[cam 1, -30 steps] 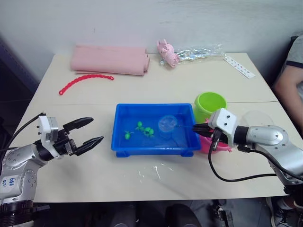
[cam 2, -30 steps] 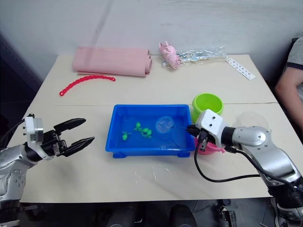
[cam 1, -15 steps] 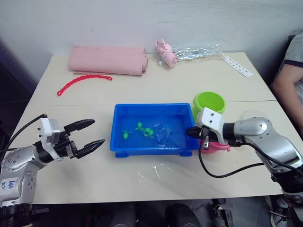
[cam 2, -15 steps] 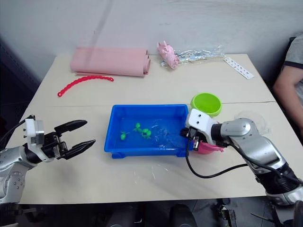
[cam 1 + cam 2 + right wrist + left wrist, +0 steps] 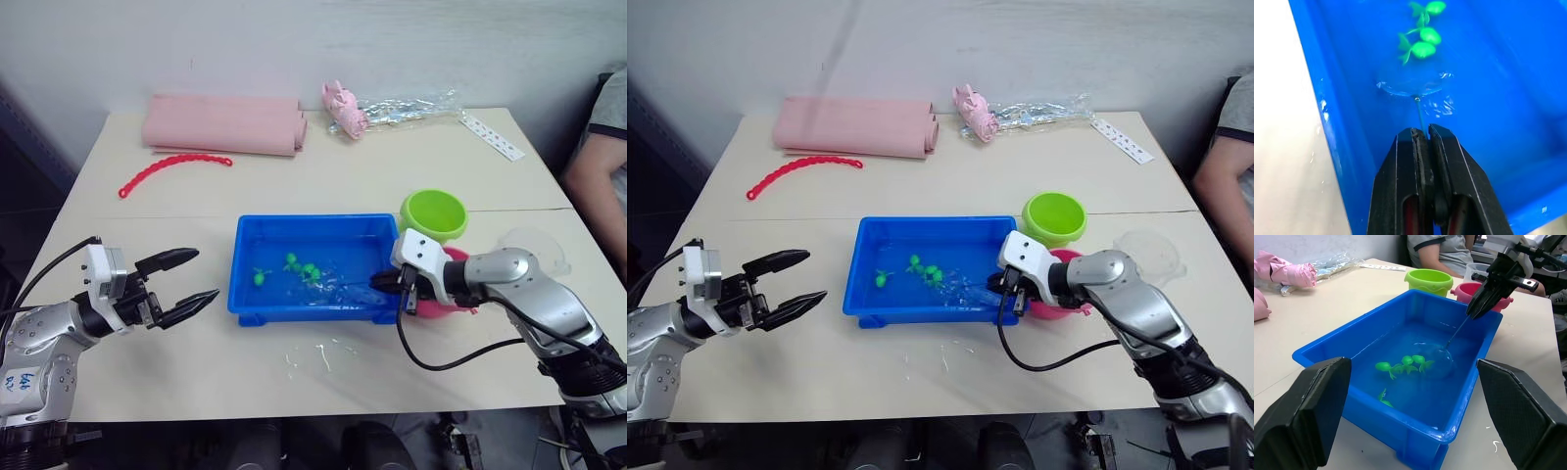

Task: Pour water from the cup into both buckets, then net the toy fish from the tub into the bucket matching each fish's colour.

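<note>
The blue tub sits mid-table with water and several small green toy fish in its left half. My right gripper is at the tub's right rim, shut on the thin handle of a small net. The net's hoop lies in the water just beside the fish. The lime green bucket stands behind the tub's right end. The pink bucket is partly hidden behind my right wrist. The clear cup stands further right. My left gripper is open and empty, left of the tub.
At the back lie a rolled pink cloth, a red chain, a pale pink rolled bundle, a clear plastic bag and a white strip. A person's arm is at the right edge. Water drops spot the table's front.
My right gripper has moved left and down to the tub's right rim. The net hoop has dropped from above the tub into the water by the green fish. The left gripper is unchanged.
</note>
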Robot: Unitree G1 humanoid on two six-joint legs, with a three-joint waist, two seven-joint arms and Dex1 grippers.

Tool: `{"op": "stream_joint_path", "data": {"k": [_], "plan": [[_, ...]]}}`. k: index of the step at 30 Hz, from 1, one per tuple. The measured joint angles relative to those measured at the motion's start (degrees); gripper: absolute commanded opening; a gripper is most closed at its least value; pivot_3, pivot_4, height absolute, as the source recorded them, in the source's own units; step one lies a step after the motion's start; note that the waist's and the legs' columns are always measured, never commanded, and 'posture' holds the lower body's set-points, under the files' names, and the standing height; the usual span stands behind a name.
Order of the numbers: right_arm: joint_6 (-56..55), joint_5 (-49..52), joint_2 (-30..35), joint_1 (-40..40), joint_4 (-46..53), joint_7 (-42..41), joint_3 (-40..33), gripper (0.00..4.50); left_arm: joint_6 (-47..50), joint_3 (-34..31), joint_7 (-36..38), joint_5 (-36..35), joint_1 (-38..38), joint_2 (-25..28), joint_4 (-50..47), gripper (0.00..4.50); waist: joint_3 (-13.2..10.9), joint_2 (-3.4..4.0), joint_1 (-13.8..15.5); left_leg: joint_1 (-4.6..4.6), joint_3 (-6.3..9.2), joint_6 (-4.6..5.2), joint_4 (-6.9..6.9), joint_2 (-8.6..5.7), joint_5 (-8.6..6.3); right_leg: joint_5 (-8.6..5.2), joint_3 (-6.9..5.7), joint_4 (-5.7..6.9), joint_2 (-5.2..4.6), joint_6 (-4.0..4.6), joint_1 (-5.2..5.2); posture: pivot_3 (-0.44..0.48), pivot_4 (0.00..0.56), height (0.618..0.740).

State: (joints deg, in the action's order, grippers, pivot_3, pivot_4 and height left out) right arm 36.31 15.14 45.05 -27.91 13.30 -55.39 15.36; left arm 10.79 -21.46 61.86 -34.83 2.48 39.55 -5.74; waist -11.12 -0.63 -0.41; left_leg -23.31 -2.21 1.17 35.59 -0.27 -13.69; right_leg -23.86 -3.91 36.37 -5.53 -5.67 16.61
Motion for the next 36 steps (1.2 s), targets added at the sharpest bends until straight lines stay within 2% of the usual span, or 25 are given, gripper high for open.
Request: {"op": "stream_joint_path", "data": {"k": [23,36], "plan": [[-3.8,0.14,-0.65,4.66,0.74,-0.18,-4.56,0.0,-1.44,1.39,0.51,0.78,2.49,-0.14,2.47,4.47,-0.01,0.01,0.04,0.0,-0.01,-0.02,-0.07,0.0,-0.02,0.0,0.0,-0.12,0.01,0.0,0.0,0.0,0.15,0.74],[-3.32,2.06,0.37,8.13,4.56,-0.43,-7.32,0.0,-2.79,2.38,2.02,1.19,3.74,-0.25,5.66,4.47,-0.02,0.0,0.12,0.0,-0.02,-0.02,-0.19,0.0,-0.02,0.0,-0.02,-0.25,0.02,0.0,-0.01,0.0,0.15,0.74]]}}
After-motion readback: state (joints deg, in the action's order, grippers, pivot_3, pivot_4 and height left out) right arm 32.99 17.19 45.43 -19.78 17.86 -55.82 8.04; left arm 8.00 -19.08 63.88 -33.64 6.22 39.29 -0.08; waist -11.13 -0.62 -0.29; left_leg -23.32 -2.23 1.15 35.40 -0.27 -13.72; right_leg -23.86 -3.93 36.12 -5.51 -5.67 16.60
